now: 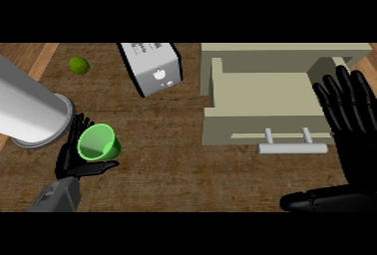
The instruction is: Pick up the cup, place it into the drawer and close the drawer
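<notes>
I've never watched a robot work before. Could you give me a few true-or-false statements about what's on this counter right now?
1. The green cup sits inside the drawer. False: it is at the left hand, away from the drawer.
2. The drawer is open. True.
3. The right hand is curled round the drawer's handle. False: its fingers are straight, beside the drawer.
4. A small green fruit lies near the counter's far left. True.

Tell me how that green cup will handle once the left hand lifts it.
The green cup looks thin-walled and hollow, so probably light. Its smooth, rounded wall could slip or roll. The left hand is open beside it; held from the side, it may tilt.
</notes>
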{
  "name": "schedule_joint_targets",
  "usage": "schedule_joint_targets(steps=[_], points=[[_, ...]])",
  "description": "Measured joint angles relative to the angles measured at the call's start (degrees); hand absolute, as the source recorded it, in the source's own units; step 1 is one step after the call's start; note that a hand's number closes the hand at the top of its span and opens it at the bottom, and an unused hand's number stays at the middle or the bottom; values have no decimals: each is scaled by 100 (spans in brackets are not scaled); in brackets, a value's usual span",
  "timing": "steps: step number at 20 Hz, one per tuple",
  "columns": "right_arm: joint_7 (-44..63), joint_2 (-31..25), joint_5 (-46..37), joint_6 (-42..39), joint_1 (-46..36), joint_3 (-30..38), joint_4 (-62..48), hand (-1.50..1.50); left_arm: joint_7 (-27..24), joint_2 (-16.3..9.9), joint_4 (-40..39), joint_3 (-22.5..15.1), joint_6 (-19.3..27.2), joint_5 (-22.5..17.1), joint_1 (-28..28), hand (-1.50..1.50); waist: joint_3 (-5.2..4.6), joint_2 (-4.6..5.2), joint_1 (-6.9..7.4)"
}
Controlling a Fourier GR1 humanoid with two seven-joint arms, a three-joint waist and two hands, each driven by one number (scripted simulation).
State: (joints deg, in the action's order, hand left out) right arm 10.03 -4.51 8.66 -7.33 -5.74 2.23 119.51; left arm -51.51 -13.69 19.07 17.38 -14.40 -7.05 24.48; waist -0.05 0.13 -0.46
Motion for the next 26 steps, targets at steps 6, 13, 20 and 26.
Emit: schedule_joint_targets(steps=[6,13,20,26], points=[[-11,-28,81,-48,-4,57,-29,-150,-6,-47,-357,34,-271,-57,160,-150,-4,10,-25],[44,-31,70,-15,-42,75,8,-150,71,10,-389,13,-750,-151,209,150,-7,16,-34],[89,-46,55,3,-90,88,-18,-150,-148,89,-250,-52,-793,-130,180,150,-9,22,-45],[65,-52,54,-5,-25,107,50,-150,-447,263,-19,-32,-381,-127,225,150,-5,12,-32]])
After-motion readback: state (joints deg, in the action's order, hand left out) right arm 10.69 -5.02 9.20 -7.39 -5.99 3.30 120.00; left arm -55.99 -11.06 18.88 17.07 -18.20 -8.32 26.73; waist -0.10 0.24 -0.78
